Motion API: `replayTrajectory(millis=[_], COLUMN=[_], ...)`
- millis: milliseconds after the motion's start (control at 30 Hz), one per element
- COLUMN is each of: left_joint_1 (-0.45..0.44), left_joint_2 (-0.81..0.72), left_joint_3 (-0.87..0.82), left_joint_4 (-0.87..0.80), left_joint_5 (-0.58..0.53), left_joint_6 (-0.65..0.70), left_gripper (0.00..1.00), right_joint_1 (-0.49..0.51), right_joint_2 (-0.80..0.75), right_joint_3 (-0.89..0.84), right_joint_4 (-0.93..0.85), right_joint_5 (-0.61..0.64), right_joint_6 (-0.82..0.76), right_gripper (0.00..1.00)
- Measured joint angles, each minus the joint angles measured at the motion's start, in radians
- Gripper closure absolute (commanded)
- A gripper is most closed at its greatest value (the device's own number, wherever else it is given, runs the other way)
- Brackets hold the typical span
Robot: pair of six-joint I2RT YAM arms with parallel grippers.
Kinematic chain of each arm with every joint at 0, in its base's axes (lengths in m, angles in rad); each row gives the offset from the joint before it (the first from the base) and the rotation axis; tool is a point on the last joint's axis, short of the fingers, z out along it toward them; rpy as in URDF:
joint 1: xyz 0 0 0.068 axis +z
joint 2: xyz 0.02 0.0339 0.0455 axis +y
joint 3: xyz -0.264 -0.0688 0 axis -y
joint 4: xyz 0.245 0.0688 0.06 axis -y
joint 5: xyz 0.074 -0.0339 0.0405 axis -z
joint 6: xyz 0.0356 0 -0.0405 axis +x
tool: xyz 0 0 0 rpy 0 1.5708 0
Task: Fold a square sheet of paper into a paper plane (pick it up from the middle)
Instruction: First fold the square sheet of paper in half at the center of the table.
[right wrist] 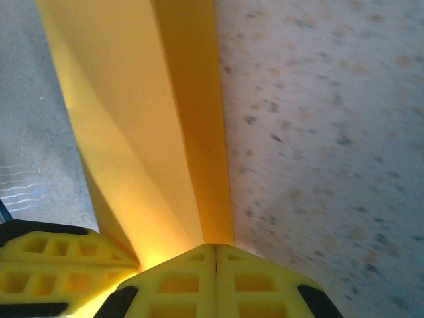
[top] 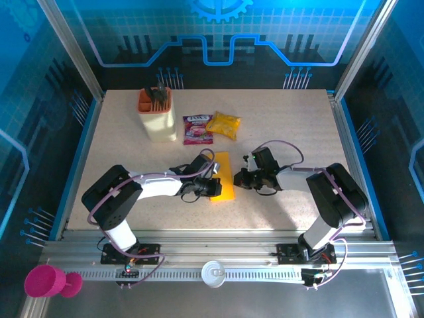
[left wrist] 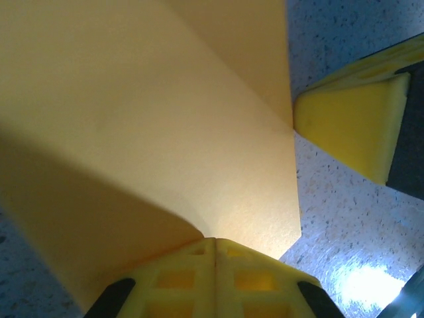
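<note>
Closed tight at the bottom of the left wrist view, the left fingers (left wrist: 192, 268) pressed down on the sheet of paper (left wrist: 165, 132), which lay flat beneath them. The right fingers (right wrist: 242, 278) were shut too, with a narrow folded band of the sheet running out from their tips. It looked nipped between them, though I could not be certain.

From above, the part-folded sheet lay on the desk (top: 298, 132), nearer me than the cream holder (top: 157, 116) and off to its right. The purple-red packet (top: 197, 129) and the yellow snack bag (top: 223, 124) sat between holder and sheet.

I judged the paper feather-light, limp, easily creased or torn, and slick against the desk. Any hold belonged on the doubled folds close to the crease, since a single edge would buckle.
</note>
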Motion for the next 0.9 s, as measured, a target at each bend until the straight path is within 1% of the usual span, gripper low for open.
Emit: replayTrajectory(millis=[233, 467, 500, 533, 767, 900], left_joint_1=[0.001, 0.001, 0.001, 0.001, 0.016, 0.025], left_joint_2=[0.000, 0.000, 0.000, 0.000, -0.001, -0.011], left_joint_3=[0.000, 0.000, 0.000, 0.000, 0.001, 0.001], left_joint_4=[0.000, 0.000, 0.000, 0.000, -0.001, -0.001], left_joint_5=[0.000, 0.000, 0.000, 0.000, 0.000, 0.000], left_joint_6=[0.000, -0.007, -0.007, -0.006, 0.002, 0.003], left_gripper=[0.95, 0.95, 0.95, 0.95, 0.95, 0.95], right_joint_1=[0.056, 0.064, 0.064, 0.063, 0.024, 0.012], right_joint_2=[0.034, 0.089, 0.089, 0.088, 0.071, 0.071], right_joint_3=[0.089, 0.103, 0.103, 0.103, 0.078, 0.080], right_joint_4=[-0.005, 0.000, 0.001, 0.004, 0.002, -0.001], right_joint_5=[-0.003, -0.002, -0.002, -0.003, 0.000, -0.010], right_joint_6=[-0.012, -0.008, -0.008, -0.008, -0.019, -0.030], right_gripper=[1.00, 1.00, 0.98, 0.93, 0.70, 0.66])
